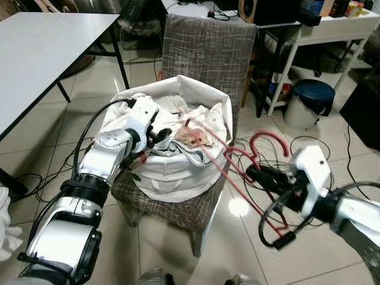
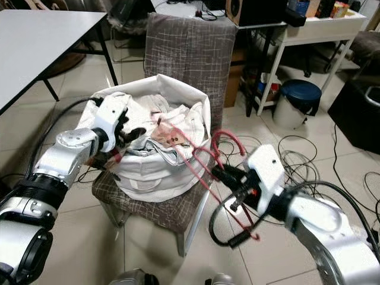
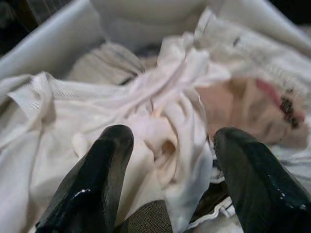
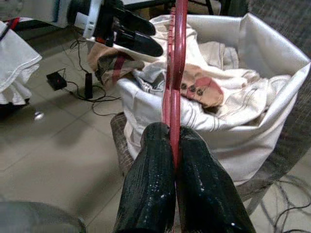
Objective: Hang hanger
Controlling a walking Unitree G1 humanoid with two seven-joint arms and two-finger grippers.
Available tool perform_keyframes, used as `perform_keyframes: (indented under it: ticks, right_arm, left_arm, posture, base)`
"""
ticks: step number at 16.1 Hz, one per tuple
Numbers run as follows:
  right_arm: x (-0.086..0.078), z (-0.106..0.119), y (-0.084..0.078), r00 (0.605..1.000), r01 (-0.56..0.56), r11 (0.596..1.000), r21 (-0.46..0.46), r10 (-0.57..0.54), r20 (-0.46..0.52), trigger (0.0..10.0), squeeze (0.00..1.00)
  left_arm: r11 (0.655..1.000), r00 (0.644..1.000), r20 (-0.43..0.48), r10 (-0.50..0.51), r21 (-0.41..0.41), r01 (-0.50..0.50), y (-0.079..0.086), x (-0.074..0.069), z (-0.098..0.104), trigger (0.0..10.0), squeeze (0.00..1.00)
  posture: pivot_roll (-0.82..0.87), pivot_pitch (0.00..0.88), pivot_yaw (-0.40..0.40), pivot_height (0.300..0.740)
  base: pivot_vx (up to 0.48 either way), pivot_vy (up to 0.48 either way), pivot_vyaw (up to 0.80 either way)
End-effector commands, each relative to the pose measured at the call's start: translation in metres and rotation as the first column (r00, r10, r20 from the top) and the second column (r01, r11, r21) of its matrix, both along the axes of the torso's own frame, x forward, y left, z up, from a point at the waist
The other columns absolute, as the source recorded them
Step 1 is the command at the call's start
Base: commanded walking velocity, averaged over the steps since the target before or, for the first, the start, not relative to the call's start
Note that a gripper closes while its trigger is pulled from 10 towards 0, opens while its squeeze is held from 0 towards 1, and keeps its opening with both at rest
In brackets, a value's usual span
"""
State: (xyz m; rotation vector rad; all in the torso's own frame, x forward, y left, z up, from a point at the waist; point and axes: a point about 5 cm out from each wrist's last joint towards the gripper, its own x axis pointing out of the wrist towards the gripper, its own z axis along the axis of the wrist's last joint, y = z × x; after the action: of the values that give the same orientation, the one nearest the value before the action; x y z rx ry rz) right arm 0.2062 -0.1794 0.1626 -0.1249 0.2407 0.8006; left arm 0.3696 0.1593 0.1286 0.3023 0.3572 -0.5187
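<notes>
A red hanger [image 1: 274, 138] slants from the laundry bin down to my right side, its hook up by the chair's right edge. My right gripper [image 1: 253, 173] is shut on its thin bar [image 4: 178, 63], just right of the bin. The white fabric laundry bin [image 1: 178, 178] stands on a grey chair [image 1: 208, 53] and holds crumpled white clothes [image 3: 170, 97] and a tan garment [image 1: 193, 139]. At the bin's left rim my left gripper [image 1: 159, 138] is open, with its fingers [image 3: 97, 179] spread just above the white cloth and nothing between them.
A white table [image 1: 41, 53] stands at the left. A white desk [image 1: 332, 29] and a waste bin with a dark blue lid [image 1: 313, 98] are at the back right. Black cables [image 1: 320, 145] lie on the tiled floor at the right. White cloth [image 1: 6, 219] lies at the far left.
</notes>
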Motion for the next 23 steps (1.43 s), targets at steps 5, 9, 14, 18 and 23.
perform_keyframes:
  ticks: [5, 9, 14, 18, 23]
  right_arm:
    - [-0.018, 0.005, -0.001, 0.997, -0.042, 0.999, 0.007, 0.042, -0.065, 10.0, 0.0]
    - [-0.018, 0.009, -0.013, 0.999, 0.032, 0.999, -0.035, -0.033, -0.042, 10.0, 0.0]
    - [-0.014, 0.014, -0.027, 0.997, 0.076, 0.995, -0.072, -0.077, -0.013, 10.0, 0.0]
    - [-0.011, 0.014, -0.024, 0.998, 0.056, 0.997, -0.062, -0.057, -0.016, 10.0, 0.0]
    - [-0.007, 0.014, -0.022, 0.999, 0.052, 0.997, -0.055, -0.053, -0.008, 10.0, 0.0]
  left_arm:
    - [0.99, 1.0, -0.004, 0.024, 0.138, -0.023, 0.015, 0.01, -0.005, 10.0, 0.0]
    - [0.989, 0.999, -0.048, 0.006, 0.151, 0.002, 0.015, 0.008, -0.014, 6.9, 0.0]
    - [0.995, 0.993, -0.119, 0.005, 0.098, 0.006, 0.02, 0.002, -0.025, 0.0, 0.0]
    - [0.996, 0.993, -0.12, 0.008, 0.089, 0.003, 0.021, 0.001, -0.027, 0.0, 0.0]
    - [0.997, 0.993, -0.119, 0.005, 0.081, 0.005, 0.018, 0.001, -0.027, 0.0, 0.0]
  posture:
    - [-0.15, 0.071, 0.131, 0.74]
    - [-0.15, 0.077, 0.129, 0.74]
    - [-0.15, 0.074, 0.129, 0.74]
    - [-0.13, 0.067, 0.118, 0.74]
    - [-0.13, 0.052, 0.127, 0.74]
  base:
    - [0.0, 0.0, 0.0]
    - [0.0, 0.0, 0.0]
    - [0.0, 0.0, 0.0]
    - [0.0, 0.0, 0.0]
    - [0.0, 0.0, 0.0]
